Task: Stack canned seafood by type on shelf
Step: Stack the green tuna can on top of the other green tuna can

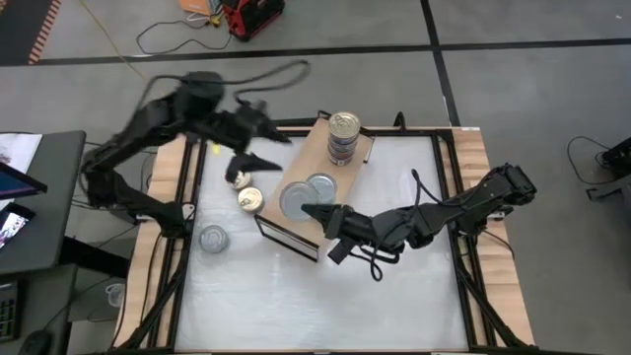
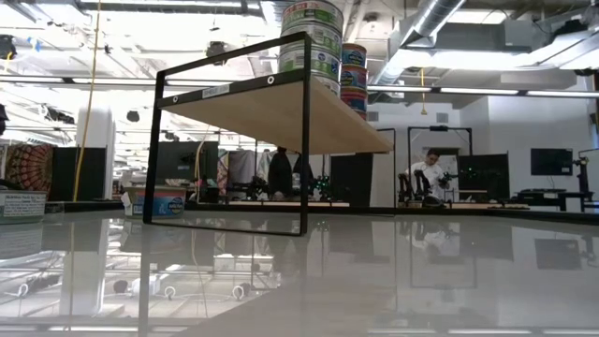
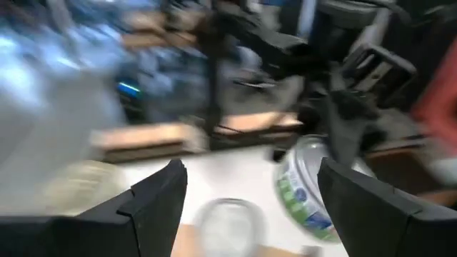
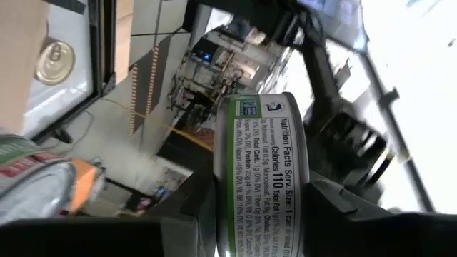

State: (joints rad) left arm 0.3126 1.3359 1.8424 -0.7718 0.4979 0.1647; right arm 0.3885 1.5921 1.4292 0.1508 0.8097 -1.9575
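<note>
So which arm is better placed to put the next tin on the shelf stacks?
Probably the right: its pincer already grips a green-labelled round tin above the tan plywood shelf. The left pincer is open and empty, off the shelf's left side.

The right arm reaches in from the right side, raised and bent, over the shelf [image 1: 330,168]. The right gripper [image 1: 314,211] is above the shelf's near edge, and its 2 fingers [image 4: 335,207] are closed on a tin [image 4: 260,175]. The left arm is raised and bent to the left of the shelf. The left gripper [image 1: 258,161] hangs there with its 2 fingers [image 3: 161,196] spread wide, holding nothing.
</note>
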